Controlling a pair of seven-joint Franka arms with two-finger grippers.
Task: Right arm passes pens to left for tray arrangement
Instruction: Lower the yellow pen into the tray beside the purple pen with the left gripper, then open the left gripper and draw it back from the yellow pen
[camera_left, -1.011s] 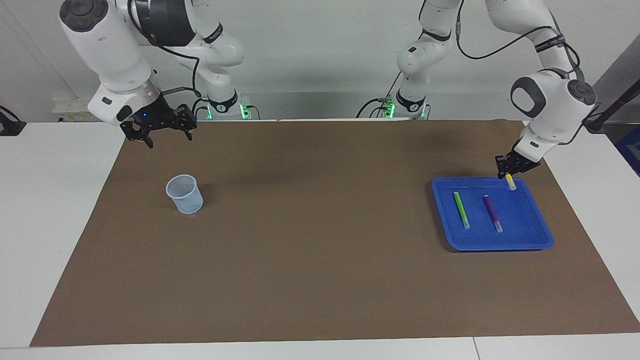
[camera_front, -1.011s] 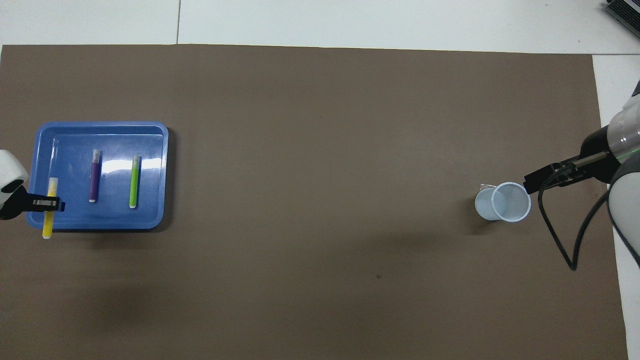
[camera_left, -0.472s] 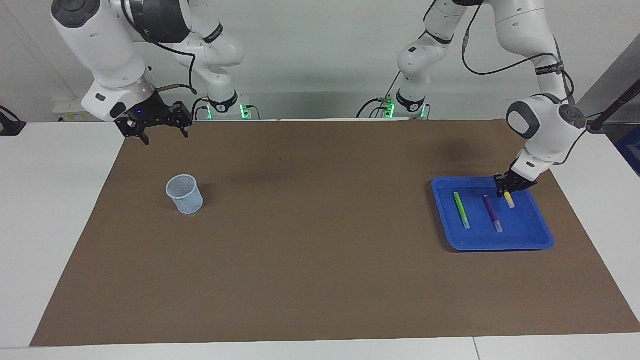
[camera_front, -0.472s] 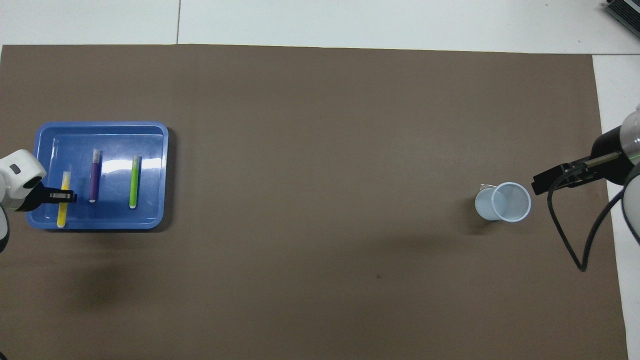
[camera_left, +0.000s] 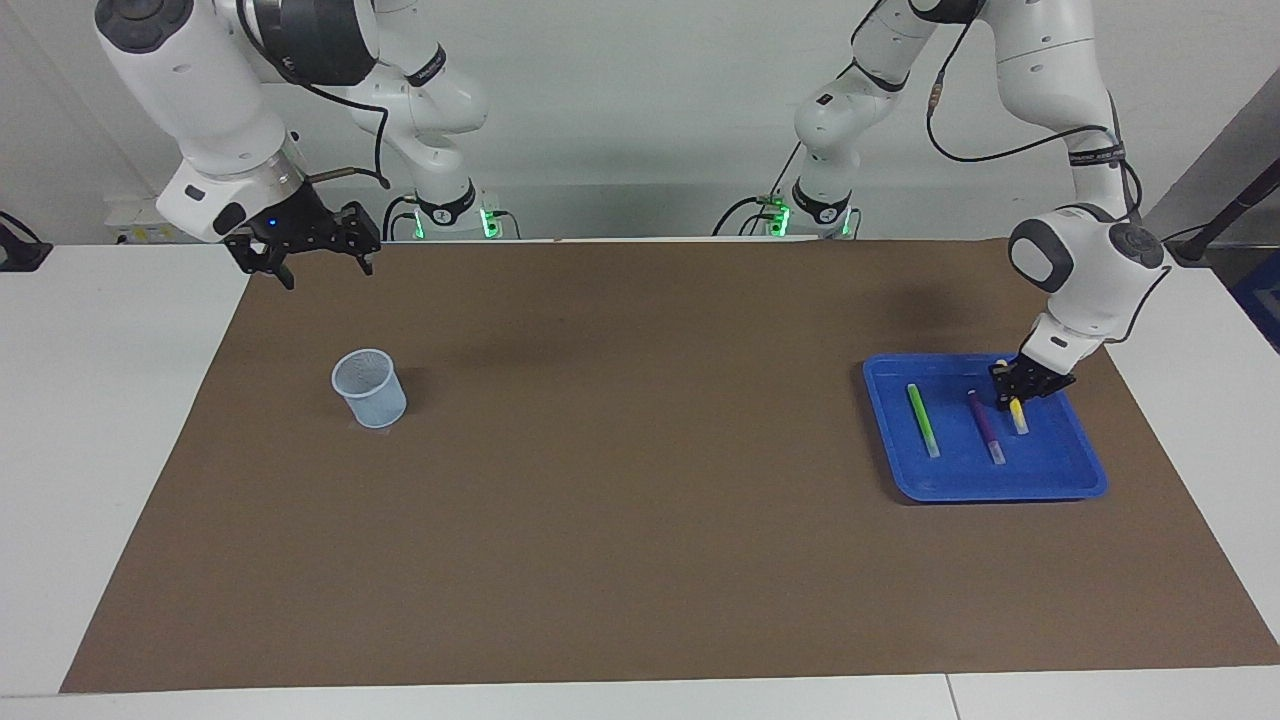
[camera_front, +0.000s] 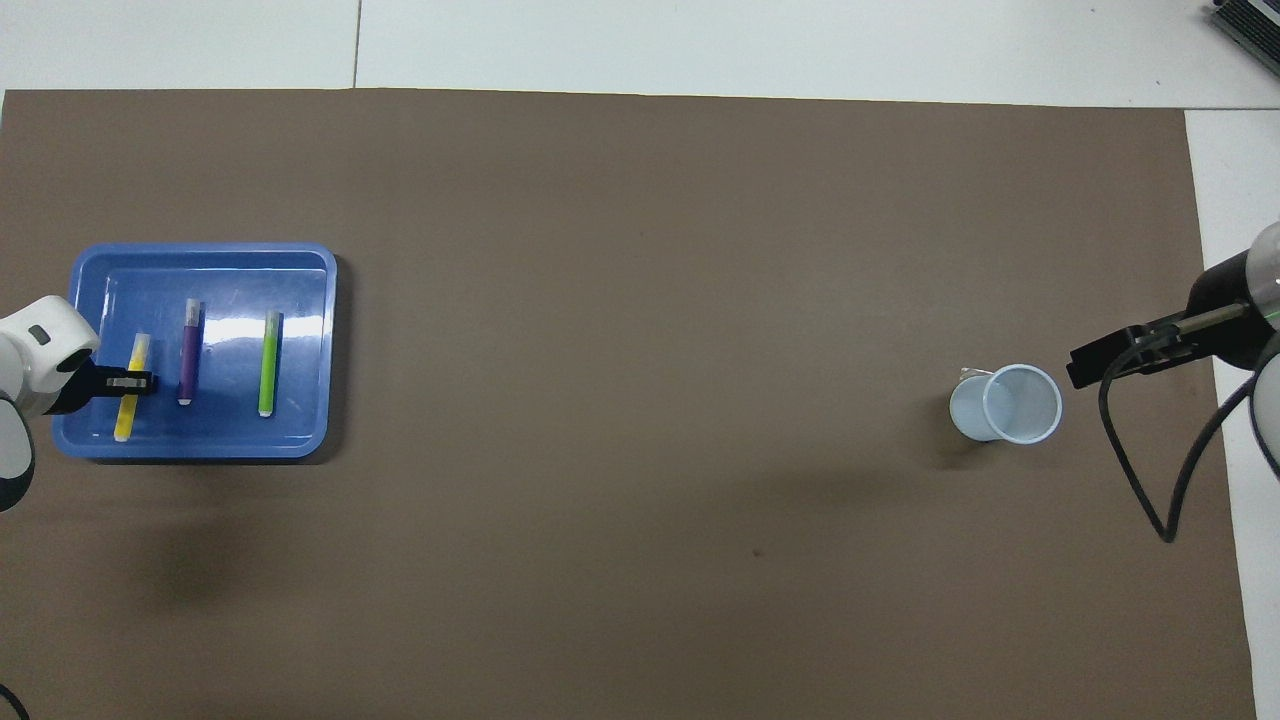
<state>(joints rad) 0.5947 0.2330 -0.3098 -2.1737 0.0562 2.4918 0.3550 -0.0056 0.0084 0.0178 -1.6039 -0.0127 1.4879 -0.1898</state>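
Last placement in hand: left hand (camera_left: 1017, 391) clamps yellow pen (camera_front: 130, 388) low in tray (camera_left: 1000, 488), at worktop's left-arm end, beside purple pen (camera_left: 985, 425) and green pen (camera_left: 922, 420). We judge release comes next. Right hand (camera_left: 305, 250) wide, waiting.

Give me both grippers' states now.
Left gripper: shut on the yellow pen, over the tray.
Right gripper: open, empty, waiting.

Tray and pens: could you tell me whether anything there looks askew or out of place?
Nothing stands out. The green pen and purple pen lie parallel in the tray; the left gripper holds the yellow pen beside them, roughly in line.
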